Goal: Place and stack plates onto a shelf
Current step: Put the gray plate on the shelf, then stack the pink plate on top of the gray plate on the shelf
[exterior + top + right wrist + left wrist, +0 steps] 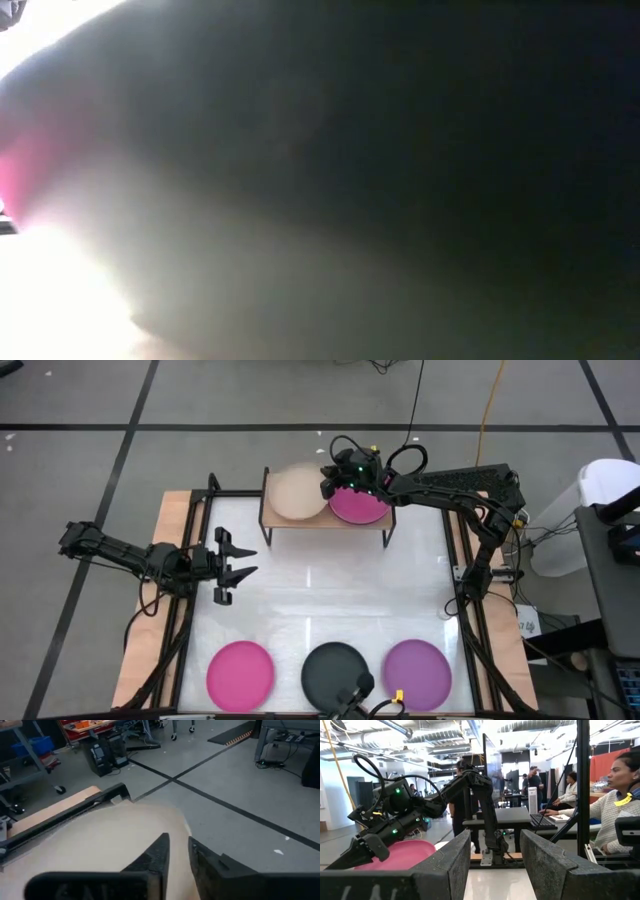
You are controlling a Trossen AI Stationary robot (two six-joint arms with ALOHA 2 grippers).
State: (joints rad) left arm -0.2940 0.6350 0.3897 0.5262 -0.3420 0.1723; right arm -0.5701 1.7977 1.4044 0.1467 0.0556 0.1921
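The wood-topped shelf (322, 521) stands at the table's far edge. A beige plate (294, 493) lies flat on its left half and a magenta plate (360, 507) on its right half. My right gripper (328, 484) reaches in from the right over the magenta plate, and its fingertips sit where the two plates meet. In its wrist view the right gripper (178, 840) shows a narrow empty gap above the beige plate (100, 850). My left gripper (240, 558) waits open over the table's left side, and the left gripper (495, 840) faces the right arm's base. My right gripper's fingertips (162, 842) stand low over the beige plate's right edge, pointing toward the table's left. I cannot tell whether they touch that plate or the magenta one beneath the gripper.
Three more plates lie along the table's near edge: magenta (240, 672), black (335, 670) and purple (417, 673). Something dark close to the lens fills the low view. People sit at desks beyond the table in the left wrist view.
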